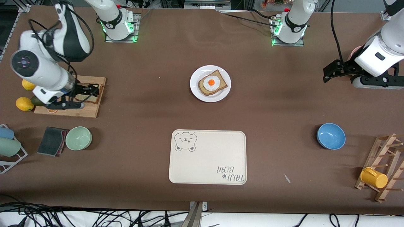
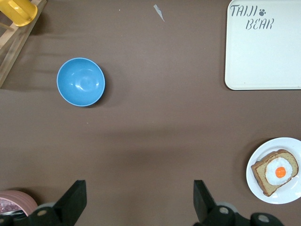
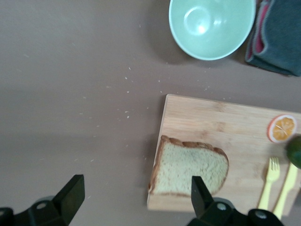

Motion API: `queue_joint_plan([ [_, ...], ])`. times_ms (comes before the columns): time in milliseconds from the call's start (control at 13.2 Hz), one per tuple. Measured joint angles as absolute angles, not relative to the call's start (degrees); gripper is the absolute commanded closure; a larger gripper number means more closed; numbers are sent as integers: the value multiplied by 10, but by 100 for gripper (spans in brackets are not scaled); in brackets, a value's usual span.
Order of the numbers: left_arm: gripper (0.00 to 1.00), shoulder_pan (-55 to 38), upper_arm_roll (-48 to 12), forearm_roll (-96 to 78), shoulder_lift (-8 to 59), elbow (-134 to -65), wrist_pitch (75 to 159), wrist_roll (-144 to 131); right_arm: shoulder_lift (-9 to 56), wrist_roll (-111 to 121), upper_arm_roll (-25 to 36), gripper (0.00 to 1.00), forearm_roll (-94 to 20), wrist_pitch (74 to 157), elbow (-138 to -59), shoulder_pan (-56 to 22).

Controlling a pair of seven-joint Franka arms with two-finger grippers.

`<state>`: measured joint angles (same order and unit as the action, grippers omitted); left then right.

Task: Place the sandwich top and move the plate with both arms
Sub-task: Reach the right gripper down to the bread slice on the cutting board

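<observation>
The sandwich top (image 3: 190, 165), a plain slice with a darker crust, lies on a wooden cutting board (image 3: 225, 122) toward the right arm's end; it also shows in the front view (image 1: 89, 98). My right gripper (image 1: 91, 90) (image 3: 136, 188) is open and empty, well above the board's edge. One finger is over the slice, the other over the bare table. The white plate (image 1: 199, 93) (image 2: 282, 197) holds an egg-topped slice (image 1: 212, 83) at mid-table. My left gripper (image 1: 329, 72) (image 2: 139, 193) is open and empty, waiting over bare table toward the left arm's end.
A cream bear-printed tray (image 1: 208, 157) lies nearer the camera than the plate. A green bowl (image 1: 79, 138) and a dark cloth (image 1: 52, 141) sit near the board, with lemons (image 1: 24, 104) beside it. A blue bowl (image 1: 331, 136) and a rack with a yellow mug (image 1: 374, 177) stand toward the left arm's end.
</observation>
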<state>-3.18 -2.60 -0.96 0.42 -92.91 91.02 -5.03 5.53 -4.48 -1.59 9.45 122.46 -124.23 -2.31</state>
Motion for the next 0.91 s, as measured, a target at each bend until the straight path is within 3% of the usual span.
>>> queue_joint_plan([
  [228,0,-32,-26,-10,4,-929,910,-50,79,-93,-15,0,122,1288,-1307,-22],
  [683,0,-32,-26,-10,4,-929,910,-51,179,-243,-15,0,204,1322,-1314,-22],
  [910,0,-32,-26,-10,4,-929,910,-51,193,-252,-10,10,211,1321,-1313,-21],
])
